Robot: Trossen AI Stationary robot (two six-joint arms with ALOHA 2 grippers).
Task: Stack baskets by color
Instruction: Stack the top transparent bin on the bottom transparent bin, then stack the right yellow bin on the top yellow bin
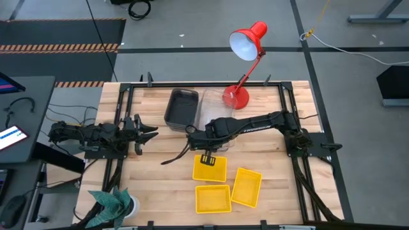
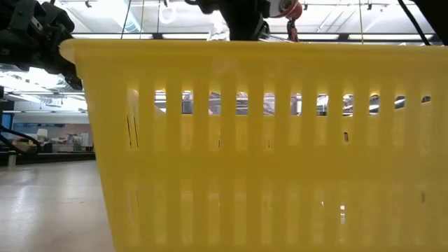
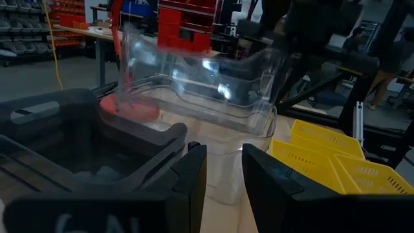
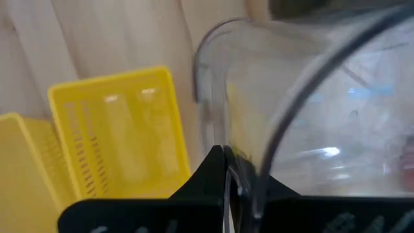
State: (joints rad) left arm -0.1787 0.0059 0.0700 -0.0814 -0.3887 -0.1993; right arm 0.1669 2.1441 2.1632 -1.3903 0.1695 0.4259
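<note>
while three yellow baskets (image 1: pixel 220 183) lie apart, stacked grey baskets (image 1: pixel 181 107)

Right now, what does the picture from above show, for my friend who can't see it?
The right gripper holds a clear basket beside the dark grey baskets. Three yellow baskets lie separately nearby. The left gripper waits aside.

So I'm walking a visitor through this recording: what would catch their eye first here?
Probably the red desk lamp at the table's far edge. Next, the right gripper, reached across to the middle of the table, shut on the rim of a clear basket it holds tilted above the wood, beside the dark grey baskets. Three yellow baskets lie unstacked near the front edge, while the left gripper waits at the left side.
</note>
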